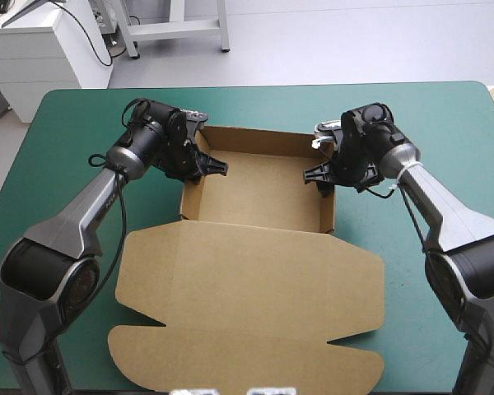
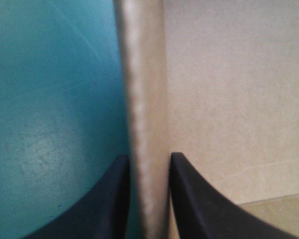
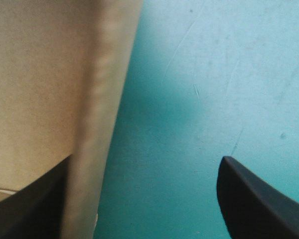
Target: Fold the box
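While the brown box (image 1: 259, 193) sat near the middle of the surface (image 1: 420, 115), its tray stood open toward 12 o'clock with the walls raised. Its lid (image 1: 255, 304) lay flat on the teal-green cover (image 1: 66, 148) and reached toward 6 o'clock, close to the near edge. The lid's two side flaps were spread out at 9 and 3 o'clock.

My left pincer (image 1: 206, 164) was at the tray's 9 o'clock side, set over the left wall (image 2: 147, 99). Its black fingers (image 2: 109, 199) were partly open, astride that wall, one on the cover side and one on the tray side. The top edge of the wall ran straight ahead between them.

My right pincer (image 1: 317, 174) was at the tray's 3 o'clock side, over the right wall (image 3: 97, 124). It stood apart. One finger was low inside the tray, against the wall's inner face. The outer finger (image 3: 254, 199) hung well clear of the board, above bare cover.
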